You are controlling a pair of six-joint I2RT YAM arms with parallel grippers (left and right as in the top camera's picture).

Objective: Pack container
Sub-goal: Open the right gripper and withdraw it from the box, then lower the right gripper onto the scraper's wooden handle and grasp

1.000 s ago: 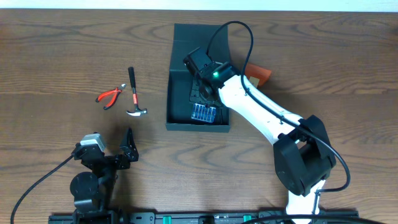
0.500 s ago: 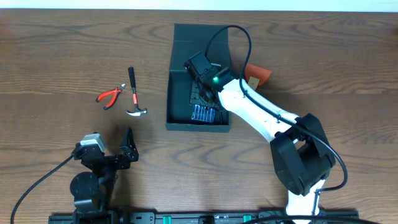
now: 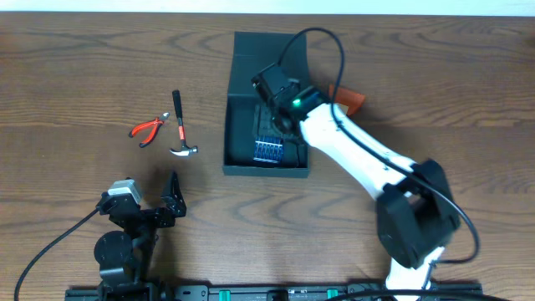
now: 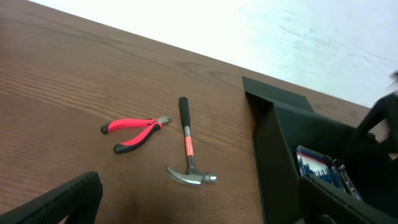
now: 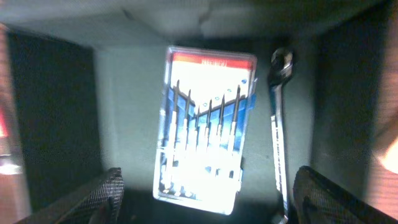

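The dark teal container (image 3: pixel 266 170) stands open at the table's middle, its flap lid (image 3: pixel 267 46) laid back. Inside lie a blue screwdriver set pack (image 3: pixel 269 150) and a silver wrench (image 5: pixel 278 124). My right gripper (image 3: pixel 274 99) hovers open and empty inside the box, above the pack (image 5: pixel 205 127), with the box floor (image 5: pixel 124 112) below. My left gripper (image 3: pixel 171 202) is open and empty, raised near the table's front left. The left wrist view shows the container (image 4: pixel 280 143) with the pack (image 4: pixel 316 168) in it.
Red-handled pliers (image 3: pixel 149 129) and a small hammer (image 3: pixel 180 125) lie on the table left of the container; both show in the left wrist view, pliers (image 4: pixel 134 130) and hammer (image 4: pixel 186 149). An orange object (image 3: pixel 347 99) lies right of the box, behind my right arm.
My right gripper has drawn back from the screwdriver pack toward the rear of the box. The pack stays on the box floor. The left arm has not moved.
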